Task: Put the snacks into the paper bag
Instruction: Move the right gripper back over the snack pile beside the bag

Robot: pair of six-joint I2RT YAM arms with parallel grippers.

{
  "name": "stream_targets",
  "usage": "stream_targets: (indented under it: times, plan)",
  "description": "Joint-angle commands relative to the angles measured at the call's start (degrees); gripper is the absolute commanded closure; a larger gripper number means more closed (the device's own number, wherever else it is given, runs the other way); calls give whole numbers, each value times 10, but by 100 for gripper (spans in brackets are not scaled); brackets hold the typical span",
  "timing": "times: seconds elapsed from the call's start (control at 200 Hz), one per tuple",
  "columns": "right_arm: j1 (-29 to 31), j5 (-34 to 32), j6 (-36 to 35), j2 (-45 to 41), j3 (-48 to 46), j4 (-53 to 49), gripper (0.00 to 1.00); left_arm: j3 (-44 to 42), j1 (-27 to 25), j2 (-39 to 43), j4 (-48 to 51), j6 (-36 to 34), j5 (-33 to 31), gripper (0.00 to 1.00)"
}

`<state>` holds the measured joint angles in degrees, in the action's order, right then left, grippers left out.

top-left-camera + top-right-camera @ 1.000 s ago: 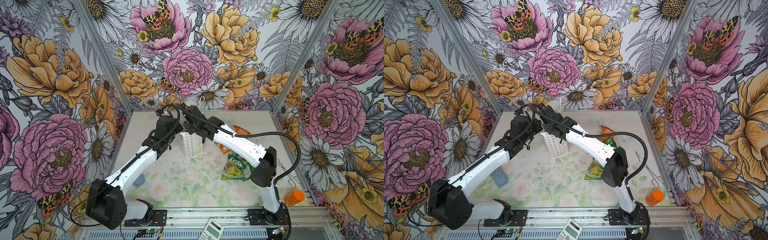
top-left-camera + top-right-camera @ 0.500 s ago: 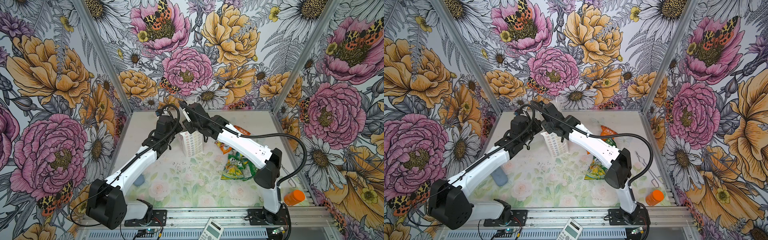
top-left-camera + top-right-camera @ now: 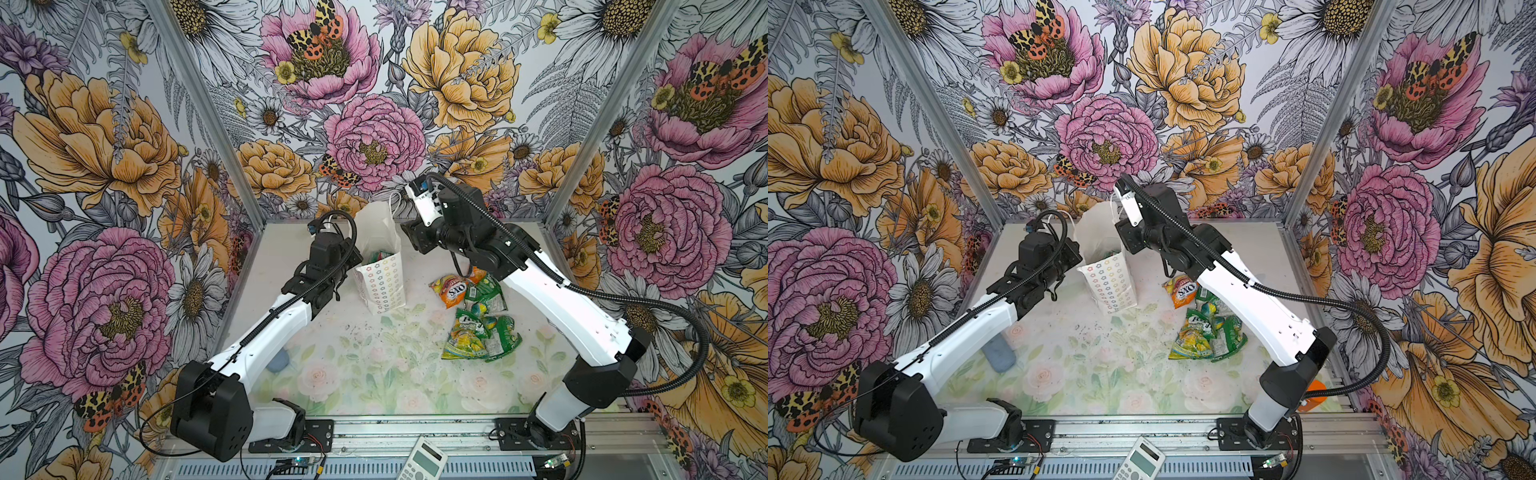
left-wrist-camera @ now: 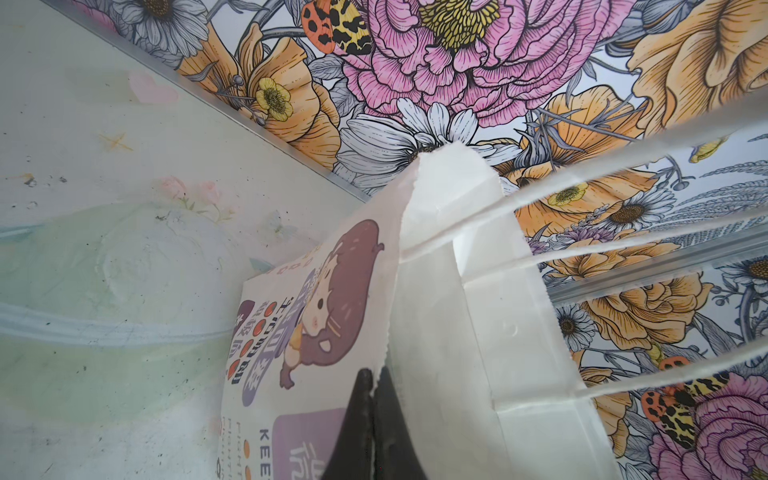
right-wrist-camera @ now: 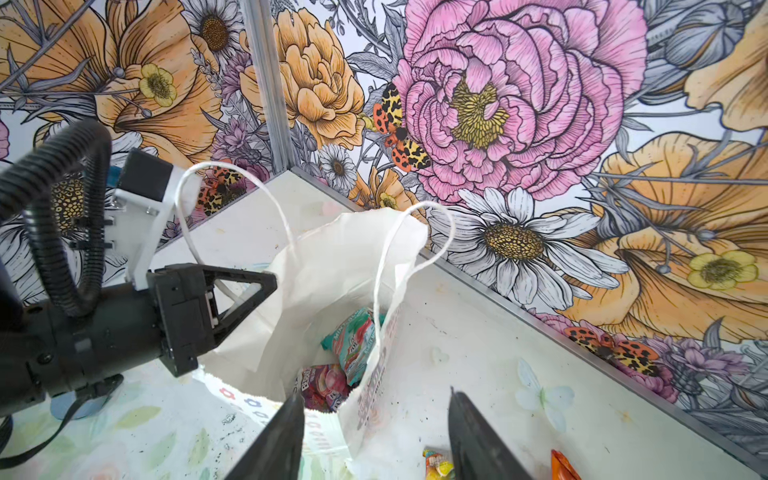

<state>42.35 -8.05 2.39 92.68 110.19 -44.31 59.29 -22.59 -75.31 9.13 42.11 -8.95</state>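
White paper bag [image 3: 382, 282] stays pinched by left hand [image 4: 374, 376]; right hand [image 5: 376, 397] has spread, drawn back.

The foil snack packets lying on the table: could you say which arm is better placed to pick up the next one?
Right. The right gripper is open, empty and nearer the foil packets; the left gripper is shut on the rim of the white paper bag.

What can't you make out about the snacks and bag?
- Bag contents: in the right wrist view the paper bag hides all but a teal packet and a purple packet.
- Loose snacks: in both top views the right arm covers part of the pile.
- Blue object: in both top views the left arm overlaps it; unidentifiable.
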Motion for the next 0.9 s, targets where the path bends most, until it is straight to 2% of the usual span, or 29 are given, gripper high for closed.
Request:
stream_targets:
  times: [0.0, 0.075, 0.145, 0.195, 0.61, 0.896]
  plan:
    - [-19, 1, 16, -37, -44, -2, 37, -6, 6, 5, 8, 3, 1, 100]
    - [-34, -12, 24, -60, -83, -2, 31, -6, 8, 4, 8, 3, 3, 100]
    - [-49, -25, 41, -81, -120, -2, 21, -6, 9, 4, 7, 3, 4, 100]
    - [-60, -25, 56, -93, -145, -2, 18, -5, 9, 4, 6, 3, 6, 100]
    - [-140, 13, 213, -157, -348, -1, 16, 7, 9, -5, 13, -4, 18, 100]
    - [-198, 45, 266, -142, -405, 5, 5, 8, 8, -8, 12, -7, 23, 100]
